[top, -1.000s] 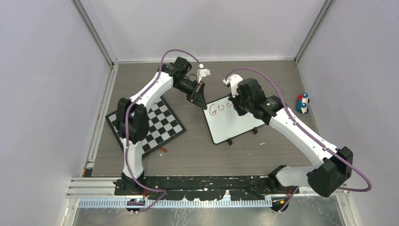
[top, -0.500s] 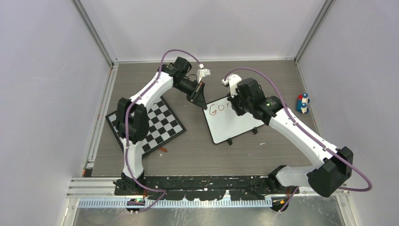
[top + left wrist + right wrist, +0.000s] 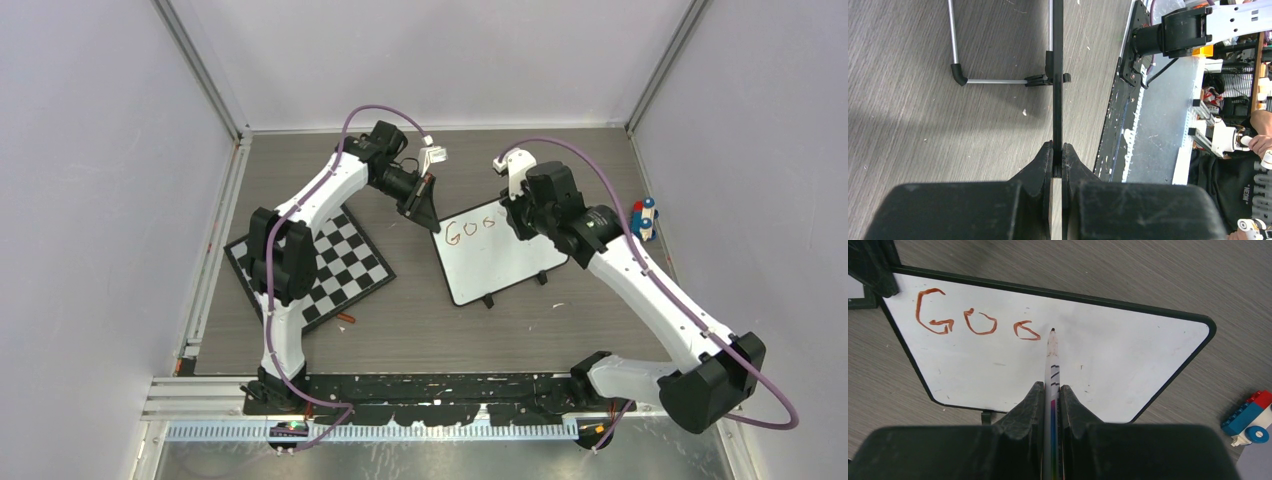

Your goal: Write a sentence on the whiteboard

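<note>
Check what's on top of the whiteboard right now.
Red-brown letters "Gos" on the whiteboard, marker tip by the last letter, held in the right jaws; the left jaws clamp its corner. Overhead, the right arm covers the board's far-right corner.

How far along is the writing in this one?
Done: three red-brown letters, "Gos", on the whiteboard. In hand: right tool grips the marker, tip just past the last letter; left tool clamps the board's edge. Left: the rest of the sentence; the board is mostly blank.
</note>
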Robot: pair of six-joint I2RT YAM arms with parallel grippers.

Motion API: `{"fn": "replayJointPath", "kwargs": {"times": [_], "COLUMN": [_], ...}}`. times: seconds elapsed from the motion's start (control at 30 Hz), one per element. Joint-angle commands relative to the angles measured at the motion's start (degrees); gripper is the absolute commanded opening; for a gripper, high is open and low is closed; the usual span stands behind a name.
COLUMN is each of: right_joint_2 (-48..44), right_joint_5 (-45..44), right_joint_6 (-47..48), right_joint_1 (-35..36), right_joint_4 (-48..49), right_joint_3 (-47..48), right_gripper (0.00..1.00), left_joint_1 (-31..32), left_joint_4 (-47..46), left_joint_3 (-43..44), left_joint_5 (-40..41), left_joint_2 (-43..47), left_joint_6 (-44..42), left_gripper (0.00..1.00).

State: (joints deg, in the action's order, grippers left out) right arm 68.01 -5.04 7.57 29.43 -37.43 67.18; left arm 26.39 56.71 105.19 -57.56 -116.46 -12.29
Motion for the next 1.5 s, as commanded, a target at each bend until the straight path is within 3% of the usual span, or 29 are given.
{"fn": "replayJointPath", "kwargs": {"times": [0.0,0.93,1.47], "right_joint_2": [1.8,3.2,2.5], "right_joint_5": [-2.3,2.8,-2.3], "right_joint_6": [-0.5,0.0,2.4], "right_joint_1": [-0.5,-0.5,-1.0], "right_joint_4": [0.6,2.5,0.3], "right_joint_3": [1.2,0.3,-1.4], "right_gripper": [0.00,0.00,0.00], "left_joint_1": [0.7,0.7,0.7], "left_joint_4": [2.4,2.6,2.8], "left_joint_3": [0.4,1.0,1.2], "left_joint_5": [-0.2,-0.3,-0.4], "left_joint_2": [0.3,-0.3,-0.4], "left_joint_6": [-0.8,-1.0,-1.0], "left_gripper": [0.00,0.00,0.00]}}
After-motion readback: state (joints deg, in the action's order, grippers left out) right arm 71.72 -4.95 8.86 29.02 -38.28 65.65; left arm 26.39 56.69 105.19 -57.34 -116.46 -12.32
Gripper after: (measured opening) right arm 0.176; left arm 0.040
